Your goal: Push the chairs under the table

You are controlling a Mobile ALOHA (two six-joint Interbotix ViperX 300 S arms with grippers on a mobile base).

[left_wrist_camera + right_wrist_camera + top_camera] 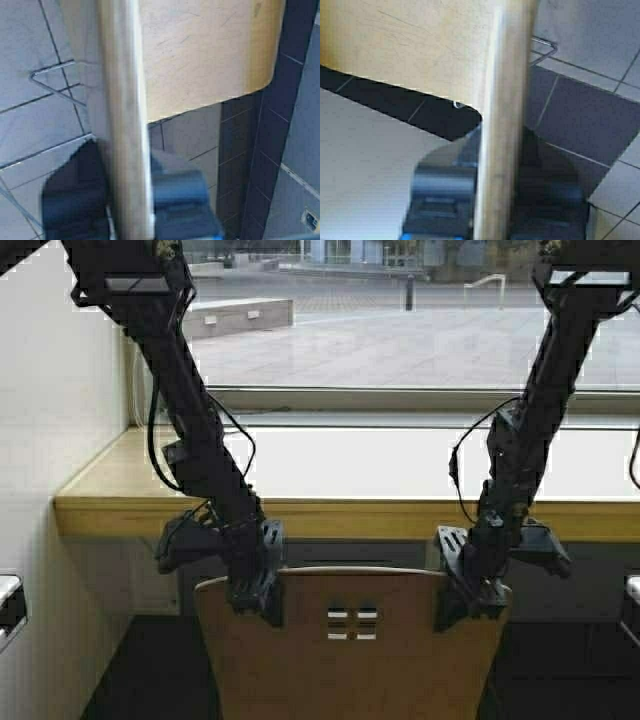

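Observation:
A light tan plywood chair (350, 660) with small square cutouts stands before the pale yellow-wood table (330, 515), its back just below the table's front edge. My left gripper (262, 588) is shut on the left top edge of the chair back (125, 125). My right gripper (470, 595) is shut on the right top edge of the chair back (502, 130). The wrist views show the chair's seat (200, 50), its chrome legs (55, 90) and a finger (445, 195) on each side of the back's edge. The seat in the right wrist view (405, 45) lies in the open.
A white wall (50, 440) bounds the table on the left. A window (420, 320) runs behind the table. The floor (580, 120) has grey and dark tiles. Small white objects (8, 605) stick out at the left edge and the right edge (632, 590).

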